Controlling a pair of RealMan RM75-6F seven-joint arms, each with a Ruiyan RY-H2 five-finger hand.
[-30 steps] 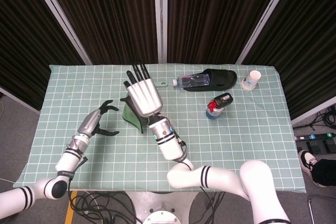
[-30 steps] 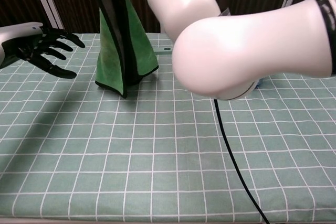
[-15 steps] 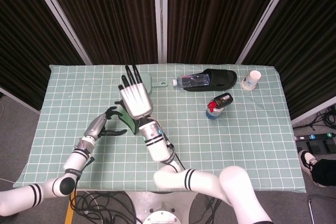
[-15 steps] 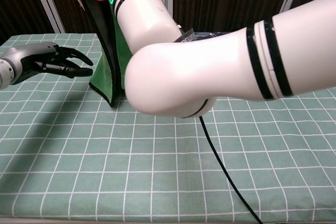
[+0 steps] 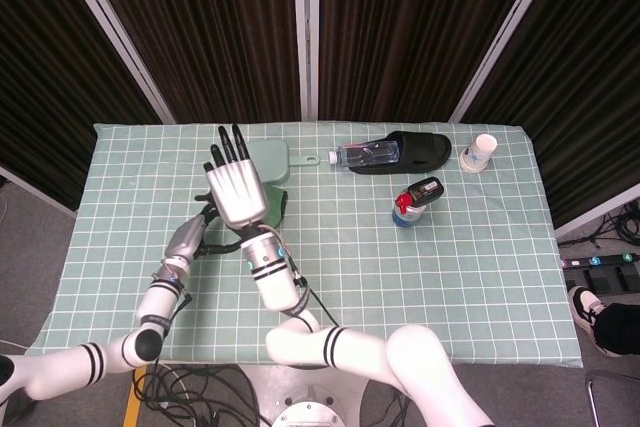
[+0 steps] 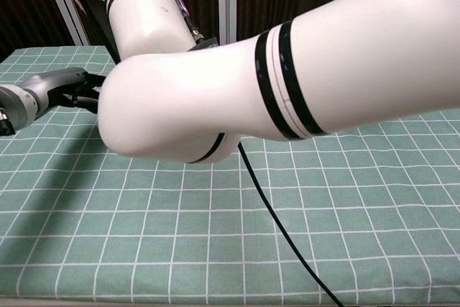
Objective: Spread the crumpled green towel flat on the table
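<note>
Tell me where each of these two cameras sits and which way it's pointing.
Head view: high above the near table edge, looking down on the checked table; shows both arms, the right hand raised over the green towel, the left hand beside it.
Chest view: low at the near edge, looking across the tabletop; the right arm fills the frame and hides the towel.
Shared: the checked table, the right arm, the left hand.
</note>
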